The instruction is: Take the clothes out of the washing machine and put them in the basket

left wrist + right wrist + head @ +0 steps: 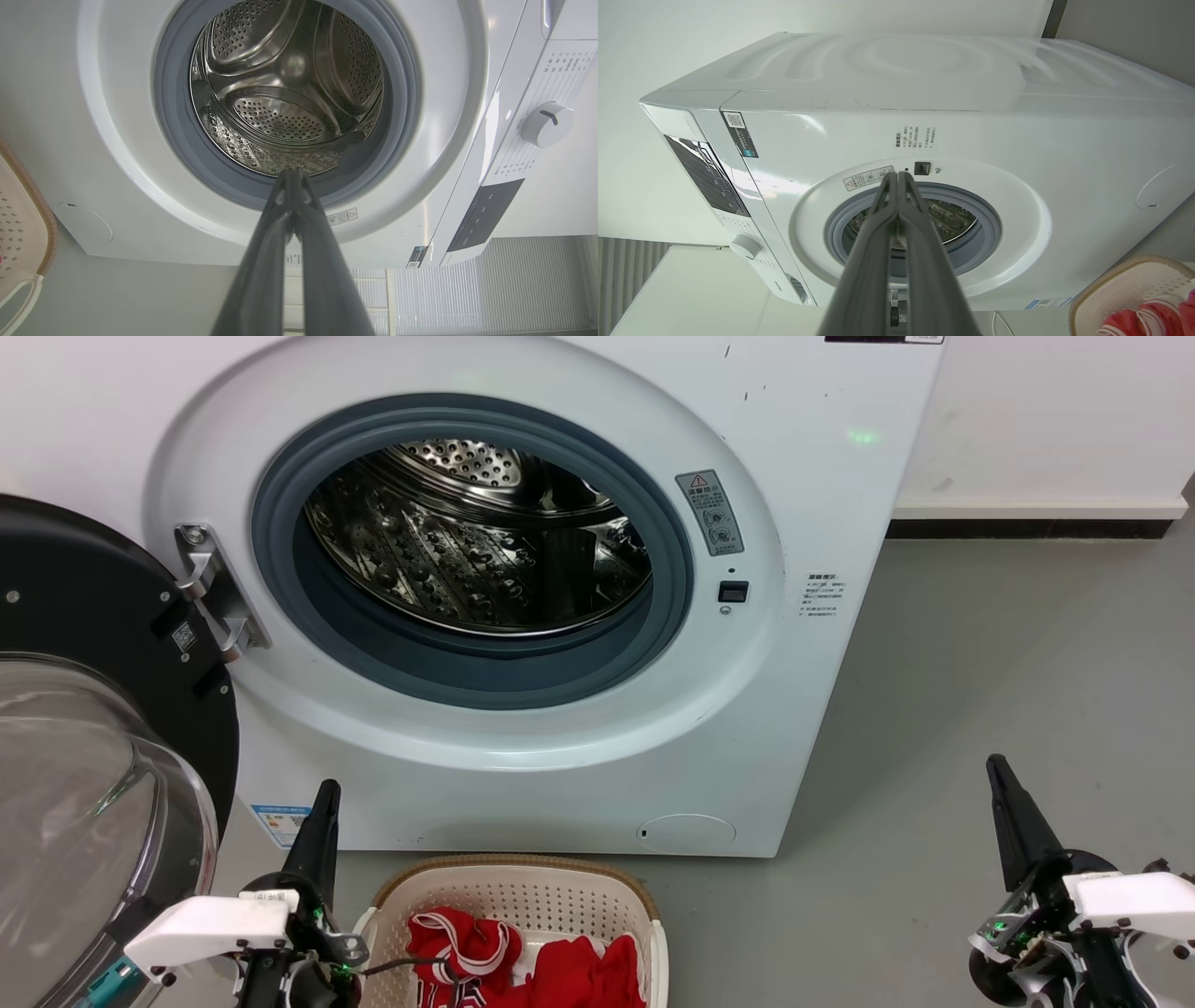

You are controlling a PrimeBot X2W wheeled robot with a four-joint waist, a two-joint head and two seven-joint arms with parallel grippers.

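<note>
The white washing machine [523,737] stands ahead with its porthole open; the steel drum [476,537] shows no cloth inside. Red clothes [523,966] with white trim lie in the cream basket [523,882] on the floor right in front of the machine. My left gripper [325,793] is shut and empty, just left of the basket. Far off to the right, over the floor, my right gripper [995,765] is also shut and empty. In the left wrist view the shut left gripper [292,173] points at the bare drum [289,88]. The right gripper [897,175] points at the machine [1017,130], with the basket [1120,280] and the red clothes [1148,319] at the lower right.
The machine's black-rimmed glass door [84,775] hangs open at the left, close beside my left arm. Grey floor [990,691] stretches to the right of the machine up to a white wall with a dark skirting.
</note>
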